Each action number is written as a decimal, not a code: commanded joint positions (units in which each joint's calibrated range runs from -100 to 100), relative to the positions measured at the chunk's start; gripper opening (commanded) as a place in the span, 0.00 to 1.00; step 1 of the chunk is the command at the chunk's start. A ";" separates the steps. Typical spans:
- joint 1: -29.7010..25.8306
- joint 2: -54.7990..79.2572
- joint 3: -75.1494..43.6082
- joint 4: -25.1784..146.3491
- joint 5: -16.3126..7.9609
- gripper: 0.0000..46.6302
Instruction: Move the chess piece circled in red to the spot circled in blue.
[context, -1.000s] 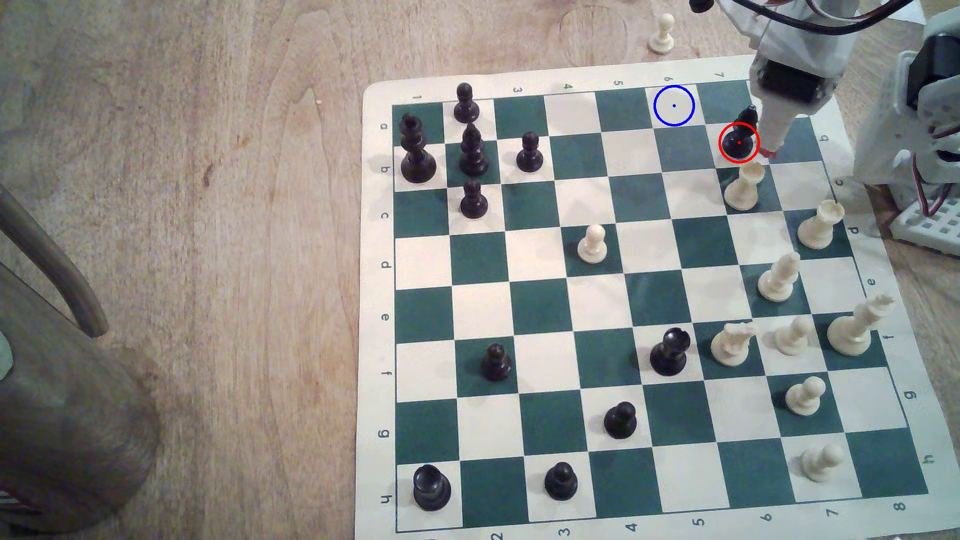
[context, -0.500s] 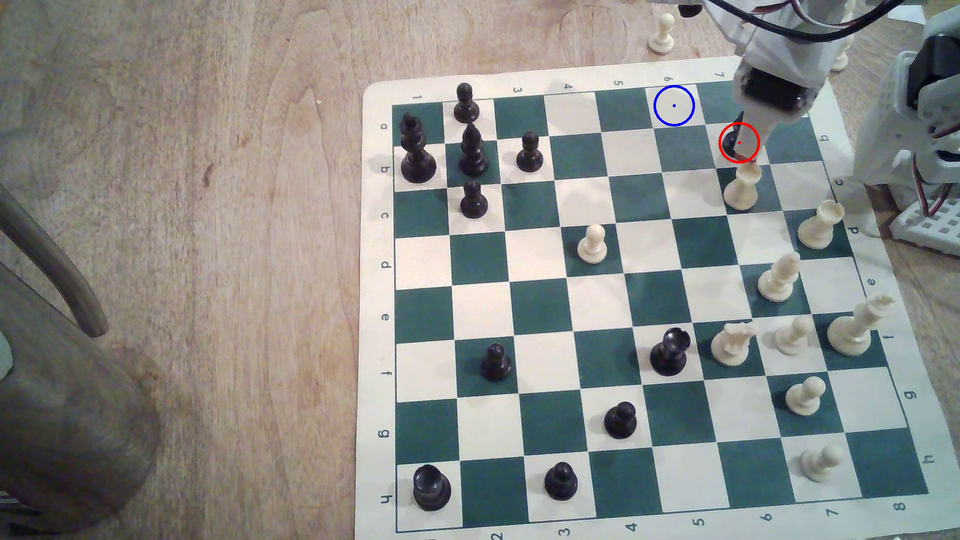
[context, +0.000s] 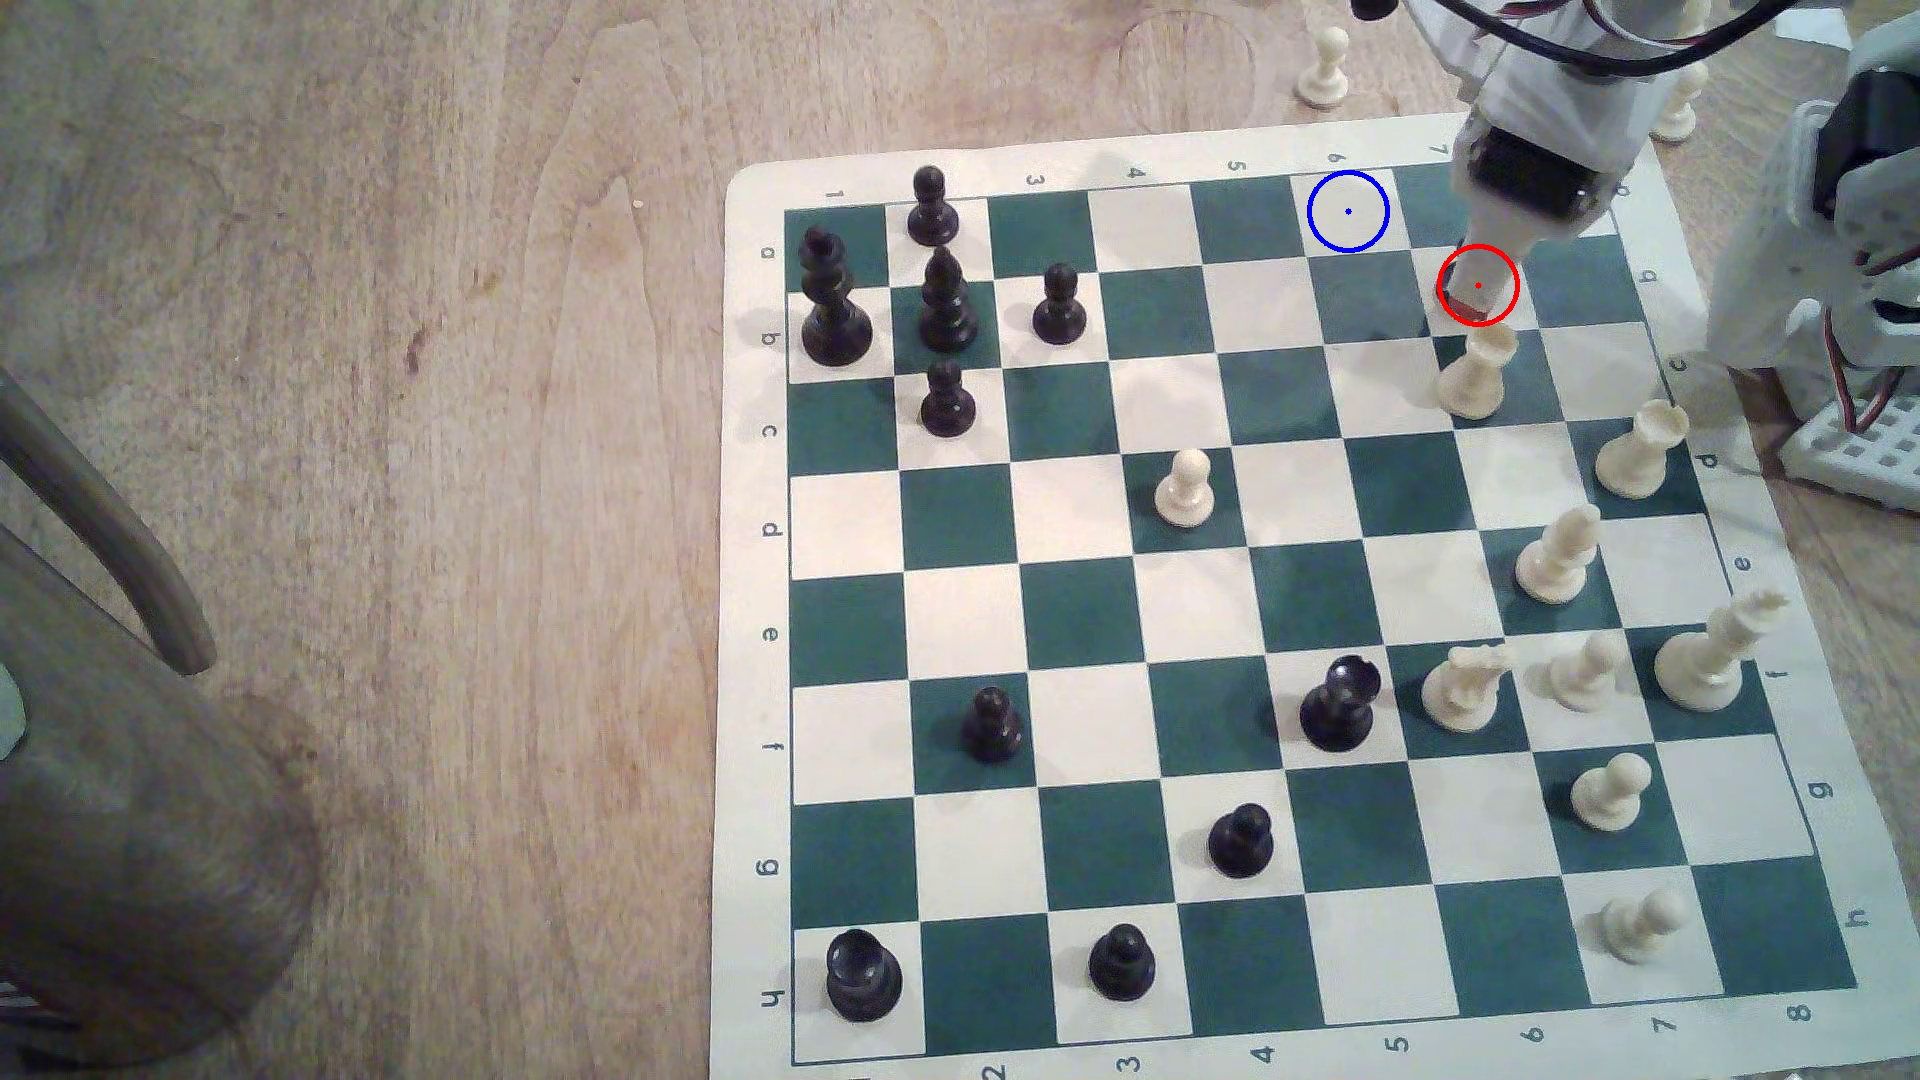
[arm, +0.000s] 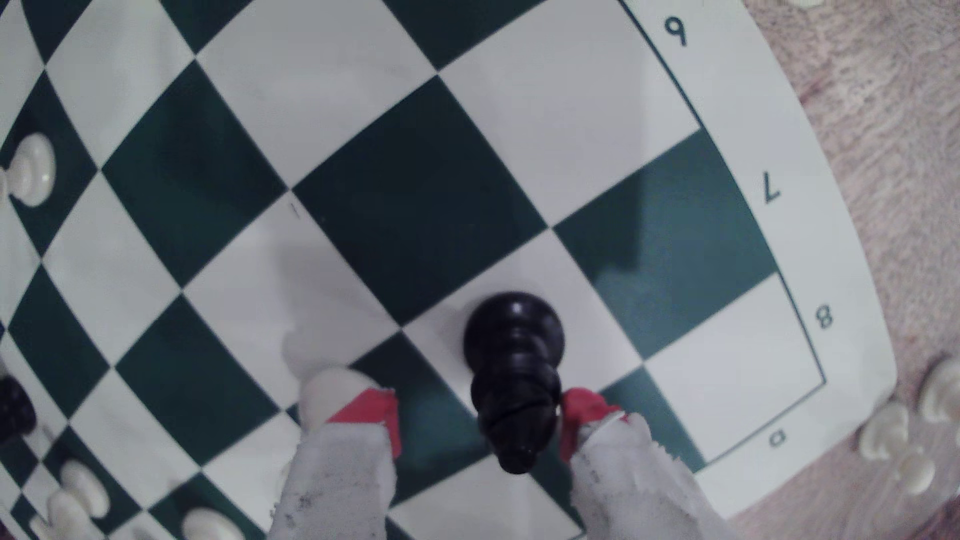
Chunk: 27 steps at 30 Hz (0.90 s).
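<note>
The gripper (arm: 480, 420) stands low over the board with its two white fingers (arm: 337, 467) spread apart, each one ending in a red tip. The black bishop (arm: 514, 374) is between the two red tips. It seems to touch one tip, or almost, and there is a clear gap to the other tip, so the fingers are not closed on it. The bishop stands upright with its round base on a cream square, near the corner of the board where the border shows the numbers 7 and 8 and the letter a.

In the exterior view the gripper (context: 1475, 296) comes down from the upper right and covers the square marked by the red ring (context: 1442, 301), so the bishop itself is hidden there behind the white finger. The blue ring (context: 1349, 211) with its blue dot is on a cream square in the top row, one column toward the exterior view's left and one row up from the red ring. This square has no piece on it.

Just below the red ring stands a white piece (context: 1473, 379), close to the gripper's tip. The chessboard (context: 1081, 623) is a green and cream mat and it lies on a wooden table (context: 416, 415).
</note>
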 joint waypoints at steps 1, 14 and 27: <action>0.78 -0.90 -0.75 -1.06 0.00 0.38; 1.17 -0.90 -0.66 -1.55 0.63 0.07; 1.02 -3.28 -2.38 0.74 0.83 0.00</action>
